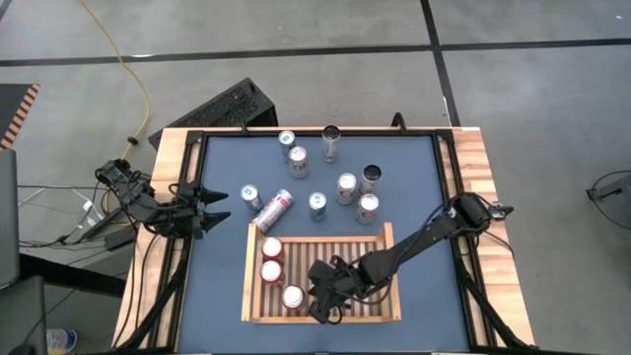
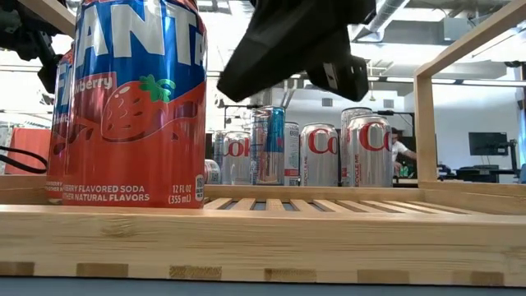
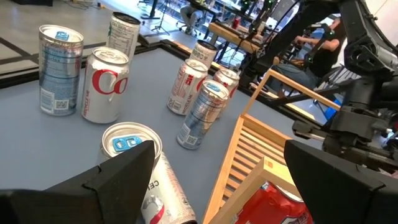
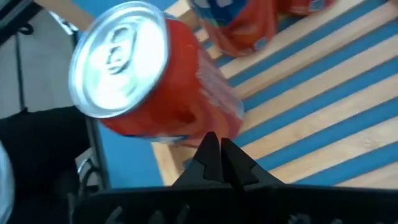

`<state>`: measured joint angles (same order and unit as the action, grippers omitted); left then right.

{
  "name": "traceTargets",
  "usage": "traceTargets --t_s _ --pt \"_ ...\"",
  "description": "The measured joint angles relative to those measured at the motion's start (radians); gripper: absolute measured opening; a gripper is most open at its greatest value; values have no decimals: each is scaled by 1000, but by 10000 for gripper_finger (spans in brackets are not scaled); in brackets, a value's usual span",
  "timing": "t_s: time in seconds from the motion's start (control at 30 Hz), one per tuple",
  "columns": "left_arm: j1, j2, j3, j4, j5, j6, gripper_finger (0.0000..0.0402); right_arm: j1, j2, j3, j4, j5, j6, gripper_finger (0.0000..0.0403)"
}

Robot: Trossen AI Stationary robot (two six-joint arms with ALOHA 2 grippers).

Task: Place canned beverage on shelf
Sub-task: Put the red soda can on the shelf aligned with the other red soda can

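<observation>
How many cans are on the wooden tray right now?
3. The red soda cans stand in a column along the slatted light-wood tray's left side: far, middle, near. The right arm may hide others.

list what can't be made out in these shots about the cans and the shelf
- High view: the right gripper covers part of the shelf; the slats under it are hidden.
- Low view: the strawberry soda can is cut off at the top and hides the other cans standing on the shelf behind it.
- Right wrist view: the nearest red can is blurred, so its label cannot be read.
- Left wrist view: the left gripper fingers block part of the lying can.
</observation>
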<state>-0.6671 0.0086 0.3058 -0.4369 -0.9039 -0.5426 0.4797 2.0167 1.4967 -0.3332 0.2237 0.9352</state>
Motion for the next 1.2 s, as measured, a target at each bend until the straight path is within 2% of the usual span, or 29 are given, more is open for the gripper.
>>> traceTargets --t_s 0.4,0.57,0.9,1.2 --pt "0 0 0 -15 0 0 348 -11 0 0 56 -1 -50 0" --pt "0 0 0 -21 0 -1 348 -24 0 0 106 1 -121 0" --pt "0 0 0 -21 0 -2 348 -29 1 0 -34 -11 -64 0" --pt "0 0 0 -21 0 -2 348 21 18 1 -61 -13 27 0"
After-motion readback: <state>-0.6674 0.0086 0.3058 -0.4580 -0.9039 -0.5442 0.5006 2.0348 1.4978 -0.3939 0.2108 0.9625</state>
